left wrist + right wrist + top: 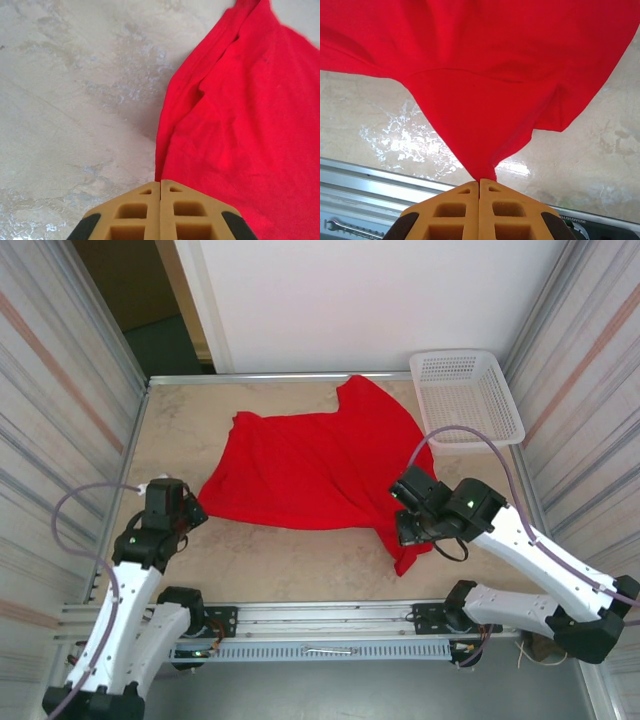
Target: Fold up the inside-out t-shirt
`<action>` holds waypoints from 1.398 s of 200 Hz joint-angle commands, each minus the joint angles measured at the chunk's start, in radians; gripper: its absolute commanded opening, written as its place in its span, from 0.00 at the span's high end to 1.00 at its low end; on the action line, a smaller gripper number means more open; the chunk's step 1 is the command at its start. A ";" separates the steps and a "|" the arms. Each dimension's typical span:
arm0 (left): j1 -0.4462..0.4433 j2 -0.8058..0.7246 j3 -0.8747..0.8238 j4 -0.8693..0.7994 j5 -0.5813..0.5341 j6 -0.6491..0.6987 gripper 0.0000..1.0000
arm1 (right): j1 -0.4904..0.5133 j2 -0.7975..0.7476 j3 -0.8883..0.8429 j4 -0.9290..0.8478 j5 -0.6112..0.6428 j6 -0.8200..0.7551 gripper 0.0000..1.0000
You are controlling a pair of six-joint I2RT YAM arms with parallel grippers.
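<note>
The inside-out t-shirt (310, 465) is bright red and lies crumpled across the middle of the marble table. My right gripper (405, 530) is at its near right corner, shut on the cloth. In the right wrist view the t-shirt (480, 75) is drawn up into a cone that ends between the shut fingertips of the right gripper (480, 181). My left gripper (195, 510) is at the shirt's near left corner. In the left wrist view the t-shirt (240, 125) rises in creases and its edge runs into the closed tips of the left gripper (160, 182).
A white mesh basket (467, 395) stands at the far right corner. Corrugated walls close in the table on the left and right. A metal rail (330, 615) runs along the near edge, and a small wrench (330, 650) lies on it.
</note>
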 commanded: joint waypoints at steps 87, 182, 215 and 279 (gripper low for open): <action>0.003 0.077 -0.076 0.028 0.014 -0.002 1.00 | 0.126 0.245 -0.160 0.367 -0.158 0.027 1.00; 0.003 0.072 -0.070 0.039 0.032 0.005 1.00 | 0.180 0.049 -0.345 0.224 0.006 0.343 0.42; 0.003 0.078 -0.066 0.053 0.052 0.006 1.00 | 0.141 -0.151 -0.512 0.198 -0.007 0.538 0.34; 0.003 0.085 -0.065 0.064 0.059 0.006 1.00 | -0.002 -0.245 -0.648 0.308 -0.078 0.589 0.34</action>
